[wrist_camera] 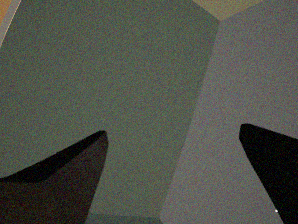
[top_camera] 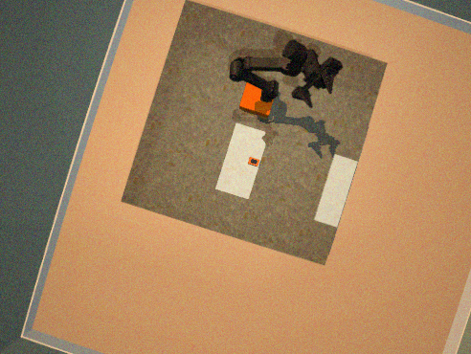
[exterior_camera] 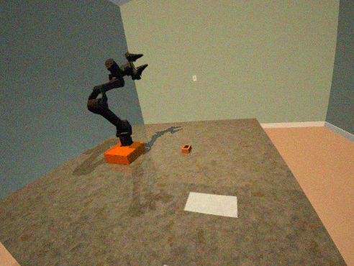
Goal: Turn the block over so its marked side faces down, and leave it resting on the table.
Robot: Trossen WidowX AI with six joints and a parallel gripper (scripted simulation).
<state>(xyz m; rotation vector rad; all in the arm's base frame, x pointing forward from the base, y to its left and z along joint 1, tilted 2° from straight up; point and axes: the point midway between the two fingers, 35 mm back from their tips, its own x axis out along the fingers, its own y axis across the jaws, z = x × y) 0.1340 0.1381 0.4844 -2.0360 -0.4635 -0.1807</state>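
Observation:
The small orange block point(top_camera: 254, 162) point(exterior_camera: 186, 149) rests flat on the table point(top_camera: 191, 143) point(exterior_camera: 108, 201), with its dark mark facing up. In the top view it shows at the edge of a bright patch. My gripper point(top_camera: 320, 99) point(exterior_camera: 144, 60) point(wrist_camera: 173, 135) is open, its two dark fingers wide apart with nothing between them. It is raised high above the table, well away from the block. The wrist view shows only walls and a strip of floor beyond the fingers, and the block is not in it.
The arm stands on a larger orange base point(top_camera: 250, 98) point(exterior_camera: 123, 154), on the table near the block. Bright white rectangles, seemingly reflections, show on the tabletop, one at the right edge in the top view. The arm's shadow also falls across the tabletop.

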